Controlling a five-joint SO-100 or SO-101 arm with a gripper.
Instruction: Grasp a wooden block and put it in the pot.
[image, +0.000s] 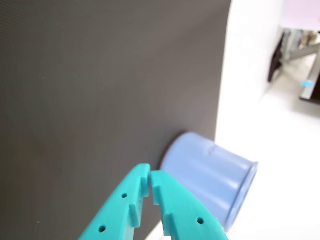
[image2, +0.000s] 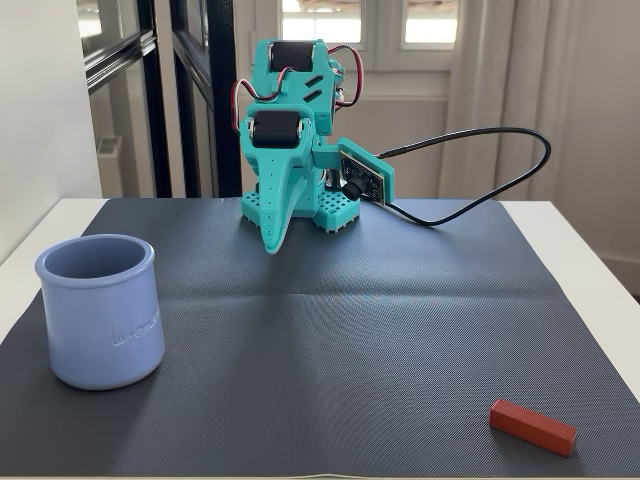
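The periwinkle-blue pot (image2: 100, 312) stands upright on the left of the dark mat in the fixed view. In the wrist view the pot (image: 212, 175) appears at the mat's edge, just beyond my fingertips. The red-brown wooden block (image2: 533, 427) lies flat at the mat's front right corner, far from the pot; it is out of the wrist view. My teal gripper (image2: 272, 243) is folded down at the arm's base at the back of the mat, tip close to the surface. In the wrist view the gripper (image: 150, 173) is shut and empty.
A dark grey mat (image2: 380, 330) covers most of the white table (image2: 590, 260). A black cable (image2: 500, 135) loops from the arm's base to the back right. Windows and curtains stand behind the table.
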